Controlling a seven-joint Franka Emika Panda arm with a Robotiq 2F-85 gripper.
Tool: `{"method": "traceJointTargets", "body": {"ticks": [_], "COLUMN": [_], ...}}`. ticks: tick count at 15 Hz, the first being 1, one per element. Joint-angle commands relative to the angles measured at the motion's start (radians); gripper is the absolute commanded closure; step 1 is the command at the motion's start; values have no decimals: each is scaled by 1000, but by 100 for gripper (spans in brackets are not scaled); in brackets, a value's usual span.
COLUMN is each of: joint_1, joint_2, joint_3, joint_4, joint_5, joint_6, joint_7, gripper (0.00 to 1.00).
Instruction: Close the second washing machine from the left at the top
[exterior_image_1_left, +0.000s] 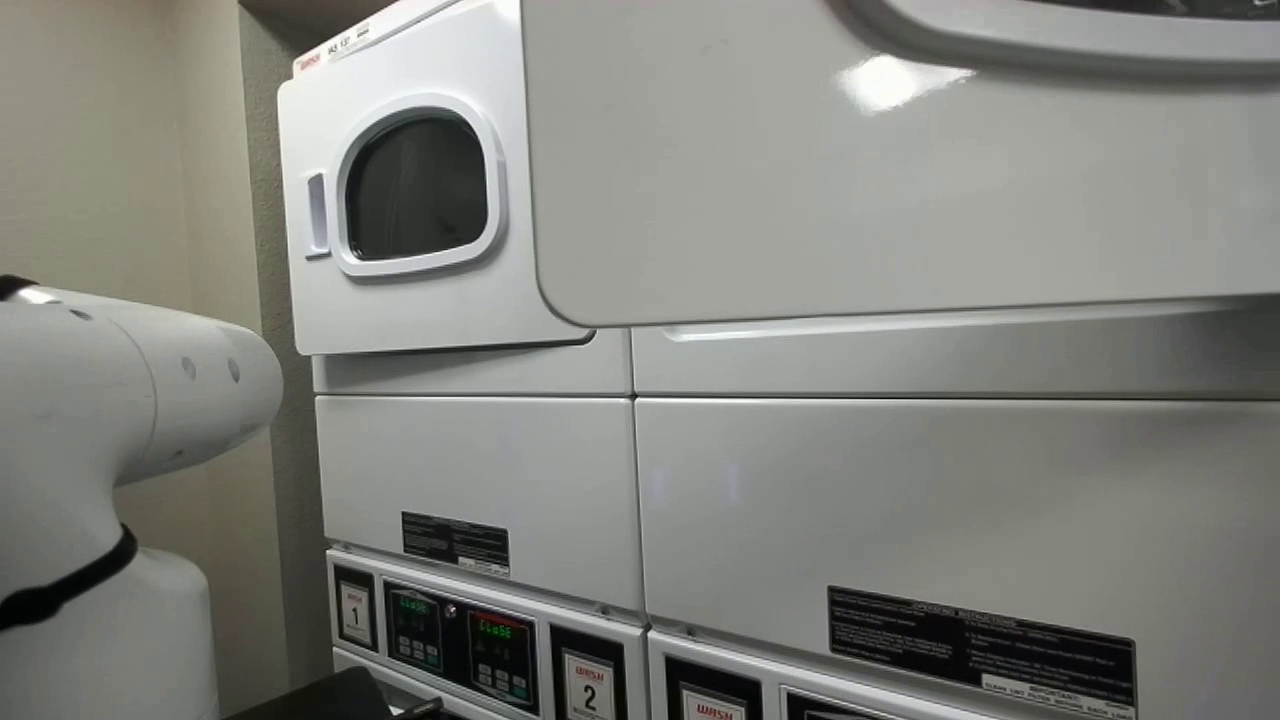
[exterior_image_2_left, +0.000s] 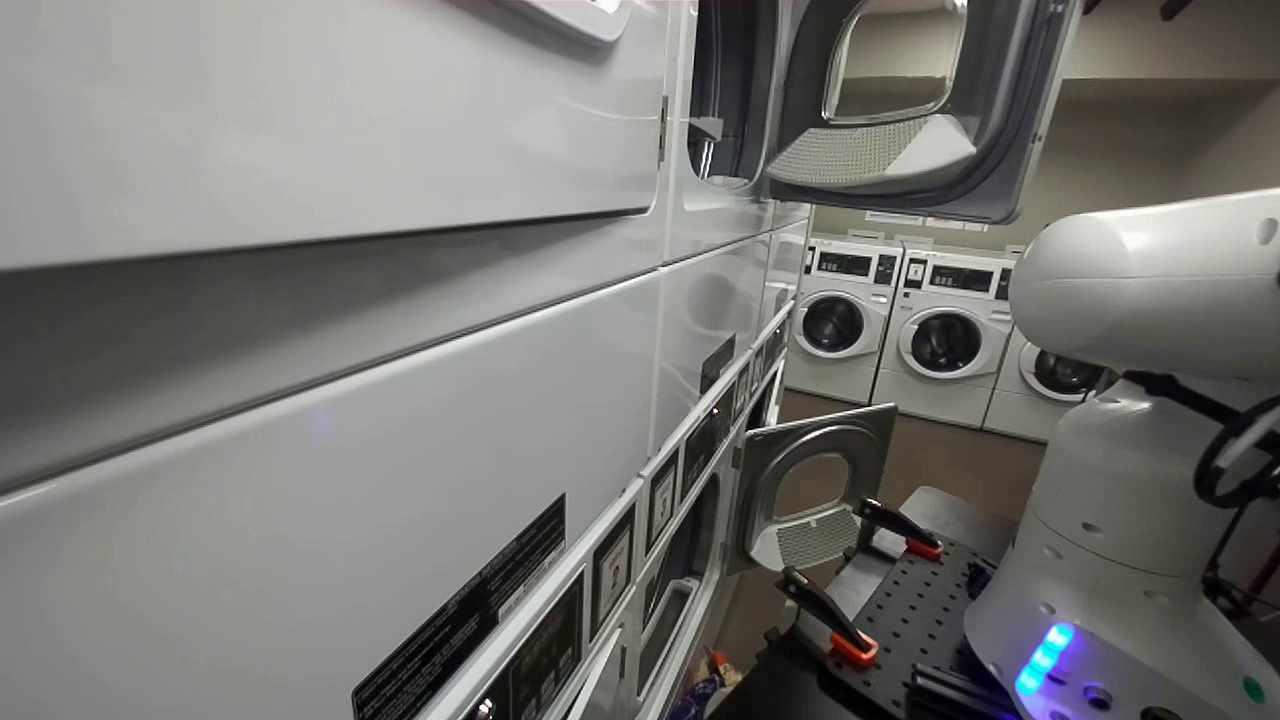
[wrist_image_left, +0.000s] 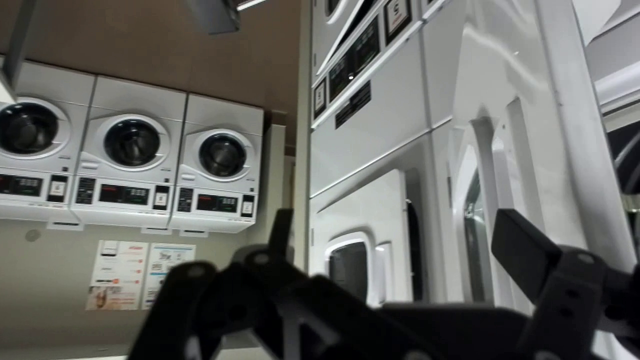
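Observation:
The second top machine's white door fills the upper right of an exterior view, swung out toward the camera. In an exterior view the same door stands wide open, grey inner side showing, with its dark opening beside it. In the wrist view, which is upside down, the door appears at a slant on the right, with its window and handle recess. My gripper is open with nothing between its fingers; the right finger overlaps the door in the picture, but contact cannot be told. The gripper is out of both exterior views.
The first top machine's door is left of the open one. A lower door is swung out near the perforated mount plate and its clamps. Another top door hangs ajar. Washers line the far wall.

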Motion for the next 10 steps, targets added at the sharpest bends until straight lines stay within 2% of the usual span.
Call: {"method": "traceJointTargets", "body": {"ticks": [1, 4, 10], "joint_1": [120, 193, 306], "joint_2": [-44, -67, -42], "joint_3": [18, 16, 34], "joint_4": [-35, -74, -141], "joint_5": [-24, -50, -112], "joint_6": [-29, 3, 164], "joint_7": [22, 38, 69], "gripper": [0, 0, 0]}}
